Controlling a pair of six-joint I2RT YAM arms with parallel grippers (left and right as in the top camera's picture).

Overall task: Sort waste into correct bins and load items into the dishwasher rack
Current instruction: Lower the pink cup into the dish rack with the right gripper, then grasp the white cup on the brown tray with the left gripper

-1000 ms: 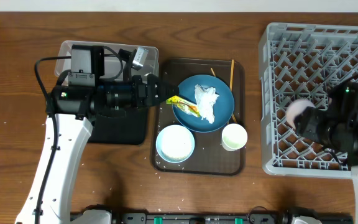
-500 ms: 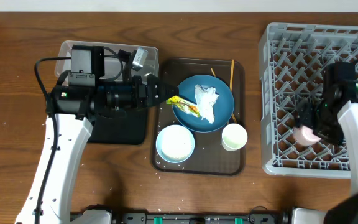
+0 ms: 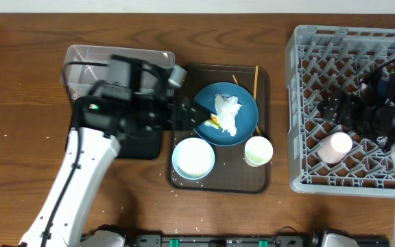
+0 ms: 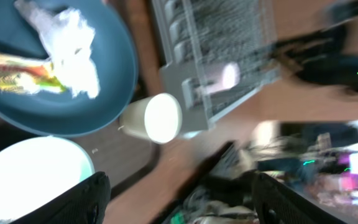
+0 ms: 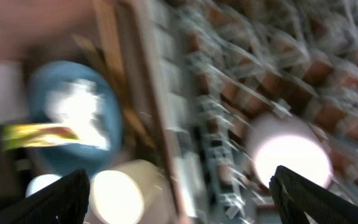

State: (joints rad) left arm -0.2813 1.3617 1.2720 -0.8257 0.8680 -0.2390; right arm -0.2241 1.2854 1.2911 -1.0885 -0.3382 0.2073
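well, the right tool (image 5: pixel 180 177) hangs over the dishwasher rack (image 3: pixel 307 62) with its fingers spread wide and nothing between them. the small pink cup (image 3: pixel 336 146) sits in the rack close to it, well to the right of the dark blue dish (image 3: pixel 247 103); the blur hides which way up it stands. so one item counts as loaded.

the left tool (image 4: pixel 179 190) is partly open and empty, poised at the dish's left rim. on the dish lie the crumpled napkin (image 3: pixel 228 113) and, touching its left side, the yellow-green wrapper (image 3: pixel 213 122); neither is gripped.

just near-left of the dish is the light blue bowl (image 3: pixel 193 158), and just near-right of it the whitish cup (image 3: pixel 258 151). the chopsticks (image 3: pixel 256 81) lie by the dish's far right edge. all of these share the brown tray (image 3: pixel 266 175) with the dish.

left of the dish, partly under the left arm, are the clear tub (image 3: pixel 81 55) and the black tray (image 3: pixel 146 145); no waste shows in the parts i can see. a few white specks, likely rice grains (image 3: pixel 173 182), dot the desk (image 3: pixel 19 82) near-left of the dish.

by my reading the job is early. all the waste is unsorted, and the dish, bowl, whitish cup and chopsticks are not yet racked.
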